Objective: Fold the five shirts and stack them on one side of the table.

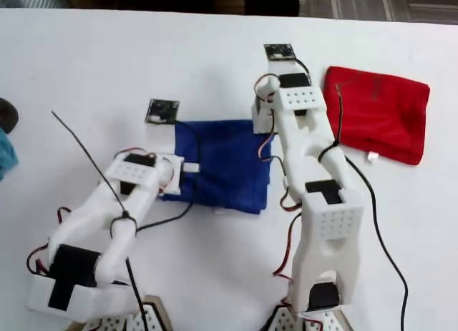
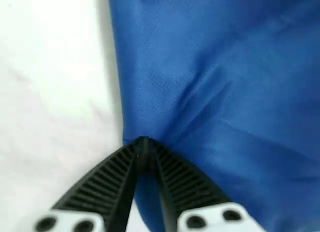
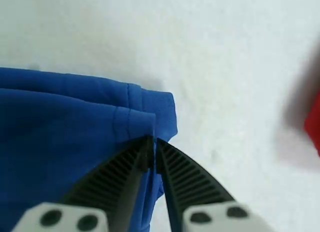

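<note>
1. The left gripper (image 2: 145, 148) is clamped on the side edge of the blue shirt (image 2: 225, 91), with fabric pinched between its closed tips.
2. The right gripper (image 3: 150, 144) is closed on a hemmed corner of the same shirt.
3. The blue shirt is folded into a compact square on the white table (image 1: 107, 59), between the two grippers.
4. A folded red shirt (image 1: 376, 113) is laid near the right gripper, on the side away from the left one, apart from the blue shirt.
</note>
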